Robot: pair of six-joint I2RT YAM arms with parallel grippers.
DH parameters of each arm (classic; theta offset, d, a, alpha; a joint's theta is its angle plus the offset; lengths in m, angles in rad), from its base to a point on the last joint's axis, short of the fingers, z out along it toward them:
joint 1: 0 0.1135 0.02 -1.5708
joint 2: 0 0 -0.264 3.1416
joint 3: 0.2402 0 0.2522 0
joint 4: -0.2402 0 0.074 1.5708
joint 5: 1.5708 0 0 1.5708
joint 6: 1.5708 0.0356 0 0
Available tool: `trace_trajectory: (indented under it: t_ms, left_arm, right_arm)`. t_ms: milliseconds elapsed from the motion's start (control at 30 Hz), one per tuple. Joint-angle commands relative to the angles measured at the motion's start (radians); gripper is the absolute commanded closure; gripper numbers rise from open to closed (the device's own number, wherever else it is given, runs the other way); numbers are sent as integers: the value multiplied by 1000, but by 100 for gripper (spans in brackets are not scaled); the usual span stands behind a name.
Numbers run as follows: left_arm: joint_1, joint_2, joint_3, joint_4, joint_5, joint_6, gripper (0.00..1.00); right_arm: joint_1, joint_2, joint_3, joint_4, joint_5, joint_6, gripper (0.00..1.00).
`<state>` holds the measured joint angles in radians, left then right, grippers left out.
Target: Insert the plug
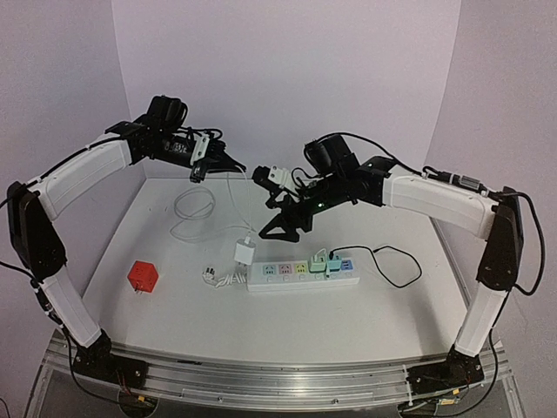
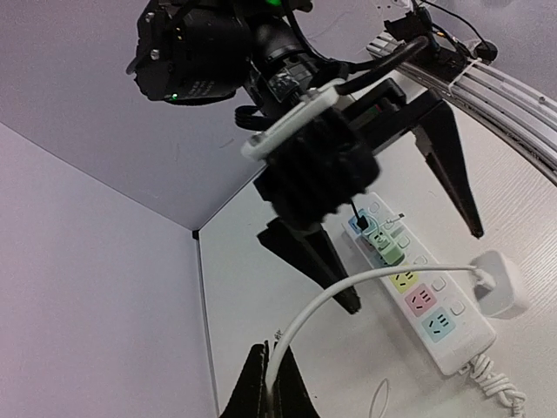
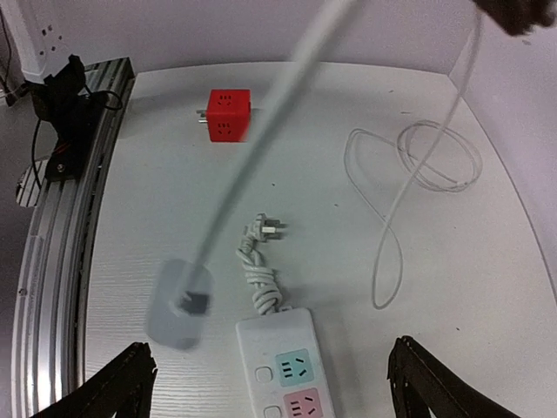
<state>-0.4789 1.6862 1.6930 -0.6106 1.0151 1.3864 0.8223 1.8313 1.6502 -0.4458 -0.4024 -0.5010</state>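
- Grip on the cord: the left gripper (image 2: 266, 383) is clamped shut on the white cable (image 2: 348, 283), well back from its end. The white adapter (image 1: 244, 252) therefore dangles below it. This looks like a way to carry the plug over and offer it up, not to push it in.
- Plug position: the adapter hangs just beside the left end of the power strip (image 1: 300, 272), not in any socket. It hangs clear of the table (image 1: 174, 322).
- Right gripper (image 1: 285, 222): its jaws are spread wide and hold nothing. It hovers over the strip near the adapter, probably ready to take the adapter body for a firmer, aimed hold.
- Sockets: the strip's right end holds green and blue adapters (image 1: 331, 261) with a black cord (image 1: 396, 261). The coloured sockets to their left look free.
- Red cube socket (image 1: 143, 276): it stands well apart to the left, with nothing plugged in that shows.
- Strip's own plug (image 3: 265, 231): it lies loose on the table.
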Motion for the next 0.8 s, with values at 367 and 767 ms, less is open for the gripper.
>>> trace_trajectory:
  t_ms: [367,767]
  left_arm:
    - [-13,-72,71,70,67,-92,100]
    - [-12,-69,68,84,62,-110,100]
  right_arm:
    - [31,61,23,111,75,21,27]
    - [36,80,27,126,-35,65,20]
